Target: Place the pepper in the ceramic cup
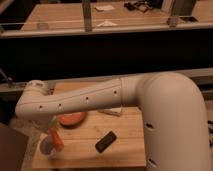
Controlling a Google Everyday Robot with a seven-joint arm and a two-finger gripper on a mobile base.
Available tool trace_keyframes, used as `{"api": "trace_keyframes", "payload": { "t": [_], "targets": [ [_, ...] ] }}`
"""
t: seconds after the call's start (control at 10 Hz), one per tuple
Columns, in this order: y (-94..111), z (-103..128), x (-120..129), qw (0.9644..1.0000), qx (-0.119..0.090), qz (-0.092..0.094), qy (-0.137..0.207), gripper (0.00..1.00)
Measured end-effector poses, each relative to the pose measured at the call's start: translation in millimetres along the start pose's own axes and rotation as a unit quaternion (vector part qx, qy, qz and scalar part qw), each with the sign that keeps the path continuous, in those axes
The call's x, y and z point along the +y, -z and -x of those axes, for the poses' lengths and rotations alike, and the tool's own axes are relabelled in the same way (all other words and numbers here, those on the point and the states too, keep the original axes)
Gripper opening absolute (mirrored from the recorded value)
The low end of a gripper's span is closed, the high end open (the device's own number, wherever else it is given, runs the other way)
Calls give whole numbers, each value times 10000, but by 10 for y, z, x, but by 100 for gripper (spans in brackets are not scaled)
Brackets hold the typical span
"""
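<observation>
My white arm reaches from the right across to the left over a wooden table. The gripper hangs below the wrist at the table's left side. It is shut on the slim orange-red pepper, which points steeply downward. The pale greyish-white ceramic cup stands just left of and below the pepper's tip, touching or nearly touching it. I cannot tell whether the tip is inside the cup's rim. The arm hides the top of the gripper.
A wide flat orange dish lies behind the gripper, partly under the arm. A black rectangular block lies at mid-table. A white paper piece sits further back. A dark counter and railing run behind the table.
</observation>
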Motion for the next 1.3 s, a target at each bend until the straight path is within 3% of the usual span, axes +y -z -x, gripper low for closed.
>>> {"api": "trace_keyframes", "payload": {
  "t": [1.3],
  "targets": [
    [-56,32,-28,9999,-24,54,87,5]
  ]
}}
